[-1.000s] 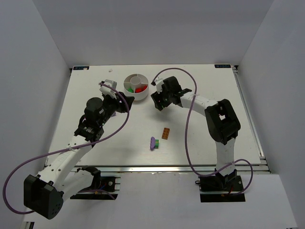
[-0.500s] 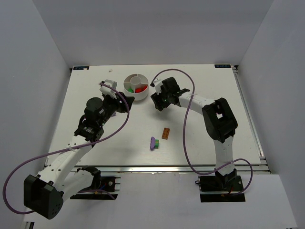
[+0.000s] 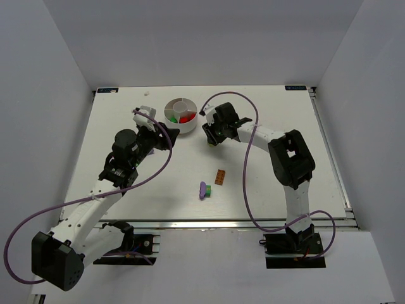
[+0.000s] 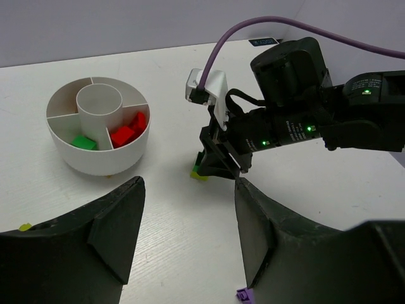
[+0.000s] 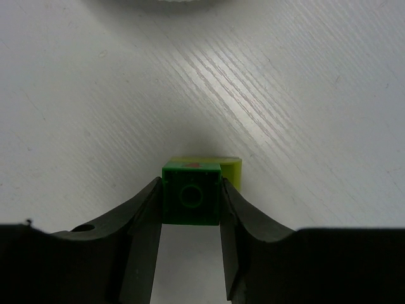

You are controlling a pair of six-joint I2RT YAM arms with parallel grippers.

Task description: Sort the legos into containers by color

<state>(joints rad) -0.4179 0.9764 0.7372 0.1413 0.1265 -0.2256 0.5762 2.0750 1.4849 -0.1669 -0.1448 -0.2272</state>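
Room/edges: white worktop (image 3: 264,174) is boxed by pale grey walls on 3 sides, w/ a metal rail along the near + right edges. The right half is open, and so is the strip along the left edge. A round white dish (image 3: 180,115) sits toward the far edge, left of centre, w/ 1 arm on each side of it. The left end effector (image 4: 188,190) is just near-left of the dish. The right end effector (image 5: 191,185) is just to the dish's right, w/ a narrow gap to the dish wall. Purple cables (image 3: 250,190) loop off both arms.

Right end effector: down at worktop level, fingers (image 5: 147,218) pressed on both side faces of a green lego (image 5: 191,193). A lime-yellow lego (image 5: 232,170) touches it from behind; stacked or side by side, can't tell.

Left end effector: jaws wide apart, nothing btwn them, held over bare worktop.

Dish: smooth plastic, round centre well ringed by wedge sections. 1 wedge holds a 2nd green lego (image 4: 83,143); the next wedge holds red legos (image 4: 128,130).

An orange lego (image 3: 220,177) and a purple lego (image 3: 203,190) lie near each other mid-worktop, toward the front and well apart from the dish.

Textures: the worktop shows faint wood grain under white paint. The fingers are matte black + curved. The legos are glossy and blocky, w/ 1 stud showing on the gripped one.
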